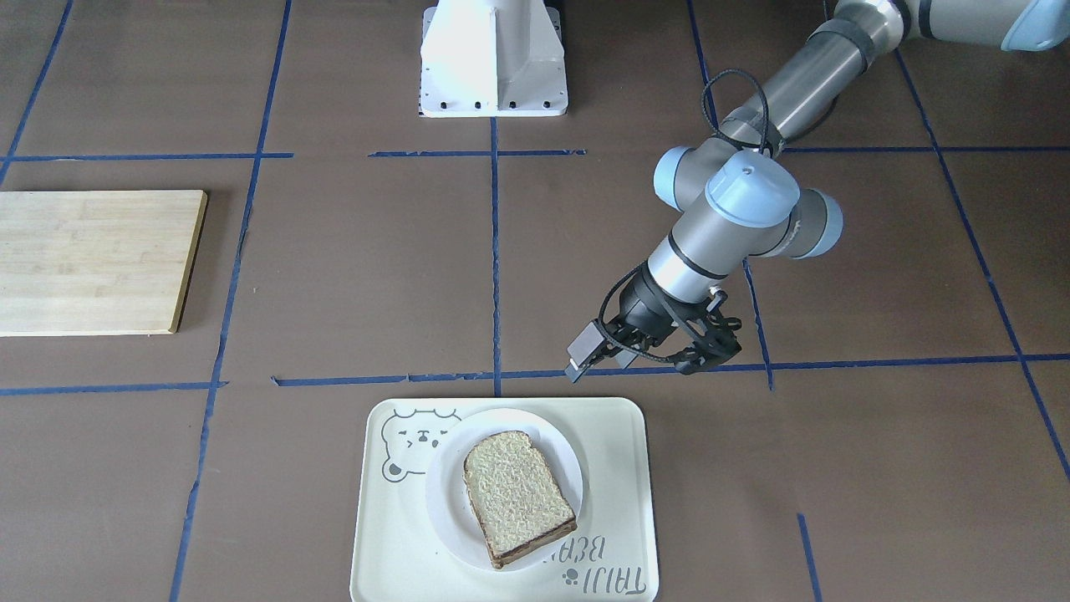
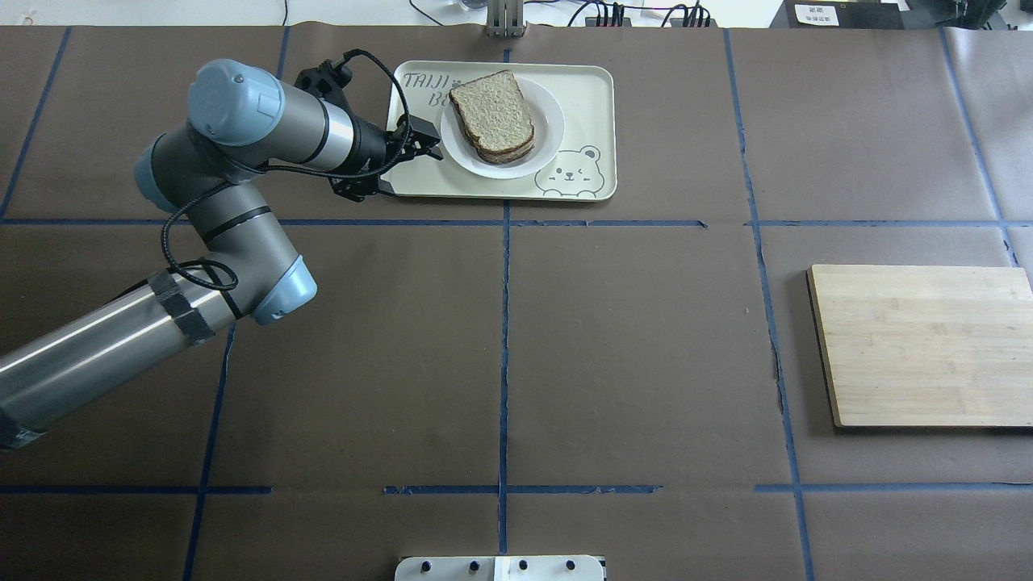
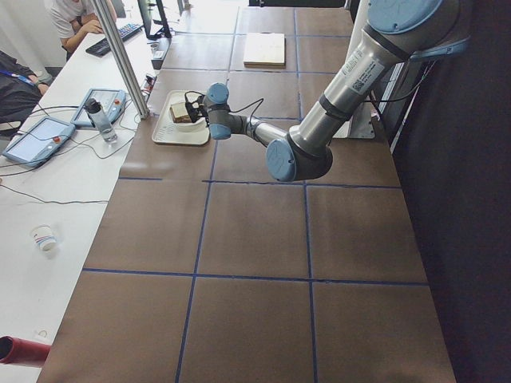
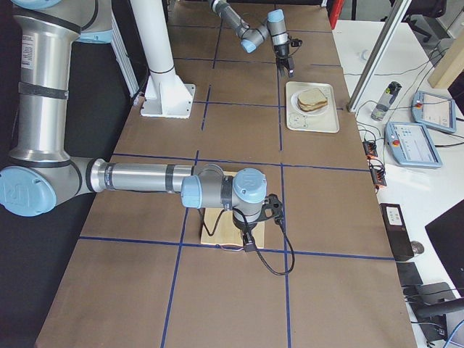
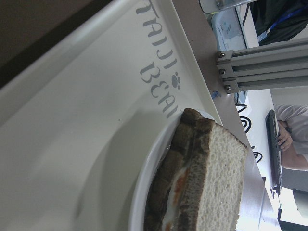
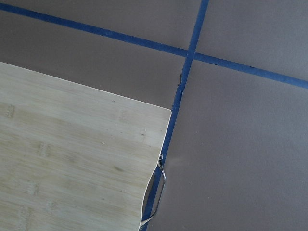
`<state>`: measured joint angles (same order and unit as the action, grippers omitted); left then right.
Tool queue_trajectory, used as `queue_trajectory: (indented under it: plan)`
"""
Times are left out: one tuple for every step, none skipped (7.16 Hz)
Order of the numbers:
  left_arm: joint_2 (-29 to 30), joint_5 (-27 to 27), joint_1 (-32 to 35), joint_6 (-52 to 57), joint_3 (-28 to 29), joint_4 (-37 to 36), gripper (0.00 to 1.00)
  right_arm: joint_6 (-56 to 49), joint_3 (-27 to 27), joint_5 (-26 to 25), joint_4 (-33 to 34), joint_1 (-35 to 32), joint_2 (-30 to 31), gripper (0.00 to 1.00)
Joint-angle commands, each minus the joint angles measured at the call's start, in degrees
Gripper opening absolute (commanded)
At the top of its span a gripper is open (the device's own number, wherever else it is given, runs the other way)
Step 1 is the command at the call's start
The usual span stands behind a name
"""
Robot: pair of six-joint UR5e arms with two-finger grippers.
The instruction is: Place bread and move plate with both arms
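Note:
The bread (image 1: 518,493) lies crumb face up on a lower slice on the white plate (image 1: 443,502), which stands on the cream bear tray (image 1: 610,435). In the left wrist view the bread (image 5: 221,183) tops a slice with white and orange filling, on the plate (image 5: 139,192). My left gripper (image 1: 660,361) hovers open and empty beside the tray, close to the plate's rim; overhead, the left gripper (image 2: 432,145) points at the plate (image 2: 549,137). My right gripper (image 4: 250,243) shows only in the exterior right view, over the wooden board; I cannot tell its state.
A wooden cutting board (image 2: 920,347) lies on the table's right side; its corner (image 6: 72,159) fills the right wrist view. The white pedestal (image 1: 493,58) stands at the robot's base. Blue tape lines cross the brown table. Operators' devices sit beyond the tray.

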<state>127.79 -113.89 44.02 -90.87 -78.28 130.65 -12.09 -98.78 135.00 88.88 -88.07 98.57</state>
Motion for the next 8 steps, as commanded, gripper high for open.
queue_trajectory:
  plan:
    - [-4.64,-0.9,0.71,22.46,-17.88,-30.74,1.0,0.05,0.0,0.0,-0.02,0.0,0.05,1.0]
    - [-5.44,-0.64,2.02,32.93,-24.32,-43.51,1.0,0.05,0.0,0.09,-0.02,0.0,0.05,1.0]
    - [-8.05,-0.46,3.77,42.17,-28.99,-50.51,1.0,0.05,0.0,0.09,-0.02,0.0,0.05,1.0]
    - [-12.69,-0.55,5.09,50.18,-32.26,-51.62,1.0,0.05,0.0,0.09,-0.02,0.0,0.05,1.0]
    - [-16.83,-0.89,6.58,55.13,-34.29,-51.63,1.0,0.05,0.0,0.09,-0.02,0.0,0.13,1.0]
    - [-20.61,-1.42,10.25,62.15,-34.75,-51.29,1.0,0.05,0.08,0.0,-0.02,0.0,0.14,1.0]
    - [-24.13,-5.69,16.29,70.31,-34.23,-51.2,1.0,0.05,0.08,0.0,-0.02,0.0,0.14,1.0]
    - [-28.25,-11.21,24.97,82.31,-32.31,-51.19,1.0,0.05,0.08,0.0,-0.02,0.0,0.14,1.0]
